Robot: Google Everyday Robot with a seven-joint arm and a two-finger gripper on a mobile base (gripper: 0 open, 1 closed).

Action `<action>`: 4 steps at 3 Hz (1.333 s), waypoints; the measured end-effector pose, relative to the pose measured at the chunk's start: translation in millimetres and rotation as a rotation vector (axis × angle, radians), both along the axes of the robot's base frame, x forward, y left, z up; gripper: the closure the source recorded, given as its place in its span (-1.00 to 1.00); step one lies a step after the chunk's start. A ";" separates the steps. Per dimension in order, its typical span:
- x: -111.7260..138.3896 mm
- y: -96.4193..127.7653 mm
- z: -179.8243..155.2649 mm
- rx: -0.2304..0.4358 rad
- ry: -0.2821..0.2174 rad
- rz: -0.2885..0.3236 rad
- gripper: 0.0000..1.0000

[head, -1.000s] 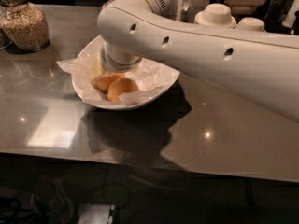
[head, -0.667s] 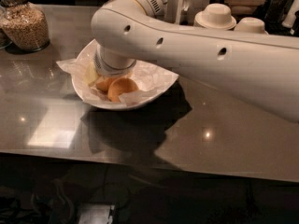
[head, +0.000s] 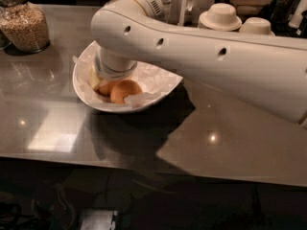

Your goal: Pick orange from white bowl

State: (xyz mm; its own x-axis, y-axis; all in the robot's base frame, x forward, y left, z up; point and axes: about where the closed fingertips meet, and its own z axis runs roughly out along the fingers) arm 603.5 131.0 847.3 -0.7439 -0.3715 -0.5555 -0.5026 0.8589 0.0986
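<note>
The white bowl (head: 91, 96), lined with crinkled white paper, stands on the grey counter at left of centre. Two orange fruits lie in it. The larger, paler orange (head: 126, 90) shows in front of the wrist. The smaller, deeper-orange fruit (head: 106, 87) lies to its left, half hidden. My gripper (head: 106, 76) reaches down into the bowl from above, right over the fruits. The thick white wrist and arm partly hide its fingers and the back of the bowl.
A glass jar of grains (head: 25, 27) stands at the back left. Small cream bowls on stacked plates (head: 220, 16) stand at the back right. The counter's front edge (head: 144, 169) runs across below the bowl, with dark floor beyond.
The wrist has shifted a little left and lower into the bowl, covering more of the left fruit. The bowl and fruits have not moved.
</note>
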 end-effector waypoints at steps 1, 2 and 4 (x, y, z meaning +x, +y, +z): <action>1.5 2.0 -0.8 0.004 0.003 0.006 0.83; 6.6 5.0 6.9 0.103 -0.002 -0.001 1.00; 5.3 -41.2 93.6 0.438 -0.159 -0.030 1.00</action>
State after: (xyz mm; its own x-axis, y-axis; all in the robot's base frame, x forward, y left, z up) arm 608.8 89.8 940.9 -0.6440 -0.0559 -0.7630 -0.5160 0.7681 0.3792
